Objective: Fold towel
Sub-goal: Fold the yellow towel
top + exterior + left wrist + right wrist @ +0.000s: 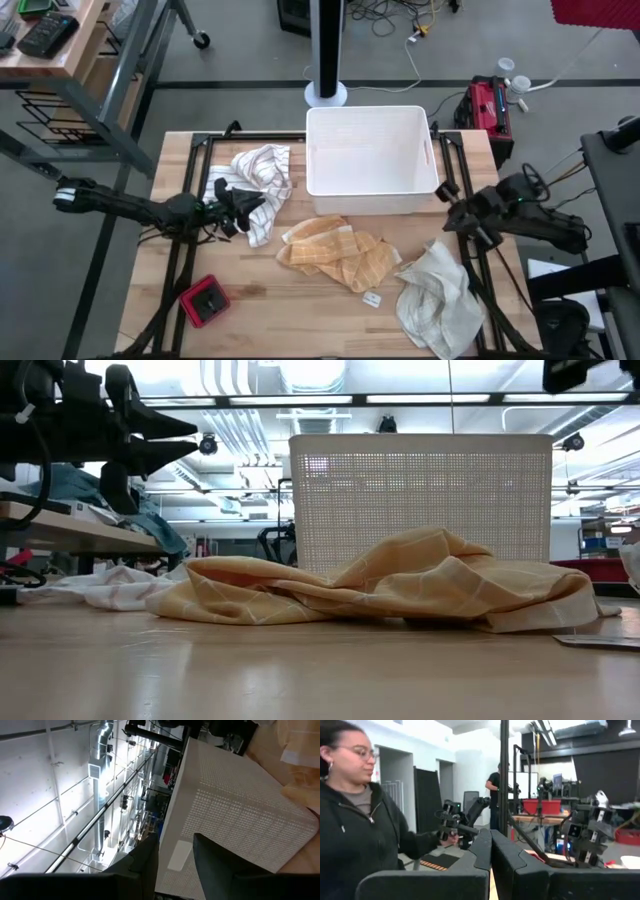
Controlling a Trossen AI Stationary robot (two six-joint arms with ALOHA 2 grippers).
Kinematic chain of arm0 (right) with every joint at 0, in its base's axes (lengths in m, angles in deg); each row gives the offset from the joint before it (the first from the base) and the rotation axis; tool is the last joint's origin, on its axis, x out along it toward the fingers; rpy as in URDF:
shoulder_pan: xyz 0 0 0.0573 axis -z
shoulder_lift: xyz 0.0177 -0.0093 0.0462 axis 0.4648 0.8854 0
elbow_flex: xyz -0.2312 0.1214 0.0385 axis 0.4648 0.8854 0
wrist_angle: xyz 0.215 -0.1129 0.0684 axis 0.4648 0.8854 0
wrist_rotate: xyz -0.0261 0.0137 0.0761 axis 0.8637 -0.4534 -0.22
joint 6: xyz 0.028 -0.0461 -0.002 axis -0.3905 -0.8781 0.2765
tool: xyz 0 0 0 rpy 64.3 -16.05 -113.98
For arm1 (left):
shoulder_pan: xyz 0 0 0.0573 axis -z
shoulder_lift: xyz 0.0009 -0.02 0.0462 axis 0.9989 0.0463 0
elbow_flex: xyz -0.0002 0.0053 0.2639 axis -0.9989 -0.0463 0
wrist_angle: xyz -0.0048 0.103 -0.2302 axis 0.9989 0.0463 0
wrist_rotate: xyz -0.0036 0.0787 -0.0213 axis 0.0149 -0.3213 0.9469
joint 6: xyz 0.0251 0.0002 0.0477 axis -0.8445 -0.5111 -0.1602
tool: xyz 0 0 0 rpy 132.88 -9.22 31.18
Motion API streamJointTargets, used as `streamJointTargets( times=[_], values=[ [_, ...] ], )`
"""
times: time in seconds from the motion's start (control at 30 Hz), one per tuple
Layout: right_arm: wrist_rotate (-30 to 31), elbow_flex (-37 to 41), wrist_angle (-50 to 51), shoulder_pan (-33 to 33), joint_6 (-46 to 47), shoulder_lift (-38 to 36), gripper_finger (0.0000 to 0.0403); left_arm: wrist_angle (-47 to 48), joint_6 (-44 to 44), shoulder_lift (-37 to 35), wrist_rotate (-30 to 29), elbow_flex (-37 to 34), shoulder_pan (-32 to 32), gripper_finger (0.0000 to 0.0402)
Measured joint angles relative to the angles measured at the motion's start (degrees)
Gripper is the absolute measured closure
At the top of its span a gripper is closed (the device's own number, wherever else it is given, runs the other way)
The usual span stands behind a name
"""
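Note:
Three crumpled towels lie on the wooden table. The orange checked towel [336,255] [400,585] lies in the middle, in front of the basket. A white striped towel [258,180] [95,585] lies to its left. A cream towel [437,297] lies near the right front corner. My left gripper [245,203] [190,438] [175,845] is open and hovers above the striped towel's near edge, pointing toward the basket. My right gripper [447,215] [491,837] is shut, raised at the table's right side beside the basket's corner.
A white perforated basket [371,160] [420,490] stands at the table's far middle. A red and black block [205,301] sits near the front left, and a small white tag [372,298] lies by the orange towel. A person [355,820] stands beyond the table.

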Motion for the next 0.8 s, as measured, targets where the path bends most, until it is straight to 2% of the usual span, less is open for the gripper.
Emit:
streamJointTargets(
  times=[0.17,0.4,0.47,0.57,0.67,0.73,0.8],
  values=[
    [1.09,-7.11,9.89,0.00,-0.03,3.09,0.0403,-0.02,0.00,0.00,0.00,0.00,-0.01,0.0288],
    [1.09,-11.31,10.91,0.00,-0.38,8.23,0.0403,-1.51,0.61,0.02,0.04,0.00,-0.01,0.0288],
    [1.07,-12.01,10.83,0.01,-1.03,9.57,0.0403,-4.99,9.35,0.04,3.42,0.00,0.07,0.0288],
    [1.06,-12.30,10.94,0.00,-1.54,11.58,0.0403,-9.25,34.19,-0.08,14.51,0.00,0.12,0.0288],
    [1.05,-12.49,10.90,0.00,-2.17,13.28,0.0403,-12.09,55.83,-0.17,19.64,0.00,0.10,0.0288],
    [1.05,-12.49,10.90,0.00,-2.14,14.42,0.0403,-12.65,62.56,-0.10,20.48,0.00,0.10,0.0288],
    [1.04,-12.49,10.94,0.00,-2.07,15.64,0.0403,-12.64,63.64,-0.04,20.52,0.00,0.10,0.0288]
  ],
)
